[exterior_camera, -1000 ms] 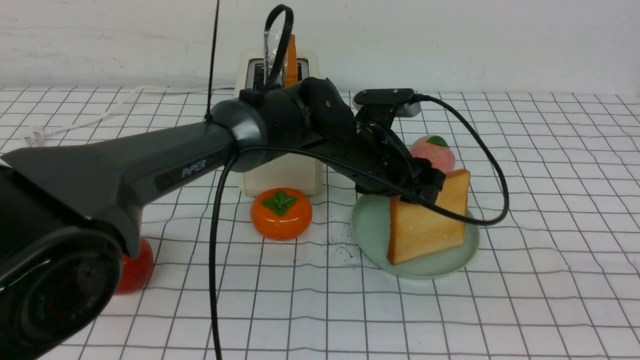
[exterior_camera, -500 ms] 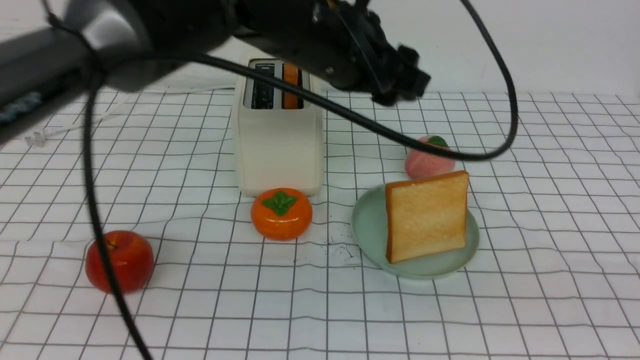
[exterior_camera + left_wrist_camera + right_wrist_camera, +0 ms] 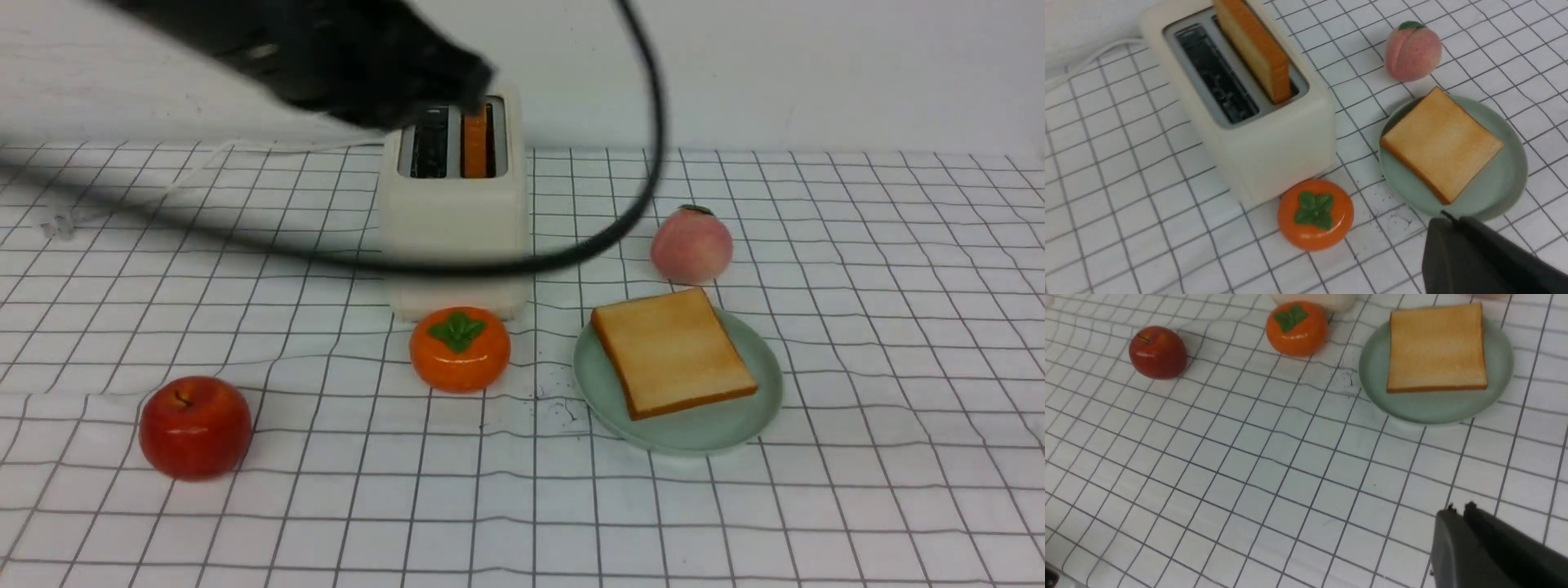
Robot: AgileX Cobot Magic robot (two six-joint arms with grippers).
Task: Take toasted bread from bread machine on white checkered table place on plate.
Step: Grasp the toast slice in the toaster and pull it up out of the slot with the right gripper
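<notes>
Staged robot test setup with kitchen props, not a working kitchen. The tabletop (image 3: 816,506) under the left hand (image 3: 1449,218) wears wrinkled grid cloth, with a bare white wall (image 3: 816,65) beyond. Near the hand are a toaster (image 3: 457,204), a plate (image 3: 604,392), and a glossy, toy-like apple (image 3: 194,426), persimmon (image 3: 459,349) and peach (image 3: 691,243).

On my front view the left arm (image 3: 326,49) is a dark smear, cut by the top edge, and I can't pick out its gripper there. It covers the toaster's (image 3: 453,212) far left corner, and its blurred cable (image 3: 490,265) crosses the toaster's front. The slice (image 3: 475,147) in the slot is sticking up out of it. On the wrist views, the left gripper (image 3: 1453,222) and right gripper (image 3: 1459,510) run off the picture's edge. My right wrist view catches only slivers of toaster and peach (image 3: 1492,295).
</notes>
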